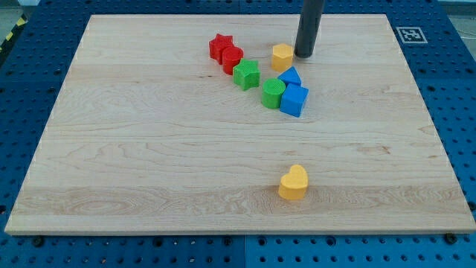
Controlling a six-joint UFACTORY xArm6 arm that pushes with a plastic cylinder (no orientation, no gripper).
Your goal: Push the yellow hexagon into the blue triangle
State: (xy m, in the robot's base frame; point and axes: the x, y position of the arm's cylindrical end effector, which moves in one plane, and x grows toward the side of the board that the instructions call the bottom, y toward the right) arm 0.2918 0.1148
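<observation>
While resting on board, tip point(304, 54) sits just right of yellow hexagon point(282, 56), close beside it, contact not certain. Plain rod, no jaws, nothing clamped. Yellow hexagon near view's top, just above blue triangle point(290, 77), narrow gap between. Blue cube point(294, 100) directly below triangle, touching. Green cylinder-like block point(273, 93) left of blue pair. Green star point(246, 74) further left. Red star point(220, 46) and second red block point(232, 59) upper left, touching. Yellow heart point(294, 183) alone near view's bottom, well apart. Wooden board point(134, 164) on blue perforated table point(22, 89).
</observation>
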